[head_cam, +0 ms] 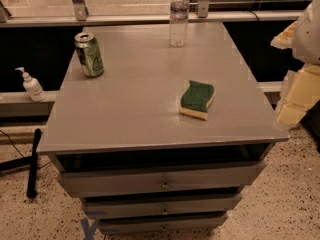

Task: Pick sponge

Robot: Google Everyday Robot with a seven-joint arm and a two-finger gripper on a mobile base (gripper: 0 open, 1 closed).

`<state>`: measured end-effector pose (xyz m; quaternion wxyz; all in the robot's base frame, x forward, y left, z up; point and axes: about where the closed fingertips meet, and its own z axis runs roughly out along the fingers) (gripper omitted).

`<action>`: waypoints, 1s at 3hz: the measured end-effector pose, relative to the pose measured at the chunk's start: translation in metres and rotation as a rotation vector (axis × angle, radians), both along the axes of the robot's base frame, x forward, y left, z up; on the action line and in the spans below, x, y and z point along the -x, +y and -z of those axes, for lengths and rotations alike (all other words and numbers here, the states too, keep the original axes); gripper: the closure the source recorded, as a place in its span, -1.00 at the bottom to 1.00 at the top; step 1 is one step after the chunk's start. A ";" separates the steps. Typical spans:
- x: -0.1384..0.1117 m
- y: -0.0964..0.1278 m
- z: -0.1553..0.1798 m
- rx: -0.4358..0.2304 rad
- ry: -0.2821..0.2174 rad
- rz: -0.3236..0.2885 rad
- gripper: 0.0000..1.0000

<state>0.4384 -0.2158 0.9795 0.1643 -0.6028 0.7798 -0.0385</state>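
the one camera looks down from high in front of the surface point(125, 119), facing toward 12 o'clock, near enough that the grey top fills most of the view, with the drawers point(162, 184) below it at 6 o'clock. the claw point(295, 101) sits at the 3 o'clock edge, just beyond the surface's right side.

A grey three-drawer cabinet point(200, 176) stands on speckled terrazzo floor point(290, 204) before a dim window ledge point(130, 19)
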 end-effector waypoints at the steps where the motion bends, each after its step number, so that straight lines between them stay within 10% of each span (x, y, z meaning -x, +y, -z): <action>1: 0.000 0.000 0.000 0.000 0.000 0.000 -1.00; 3: -0.022 0.008 0.029 -0.100 -0.008 0.035 -1.00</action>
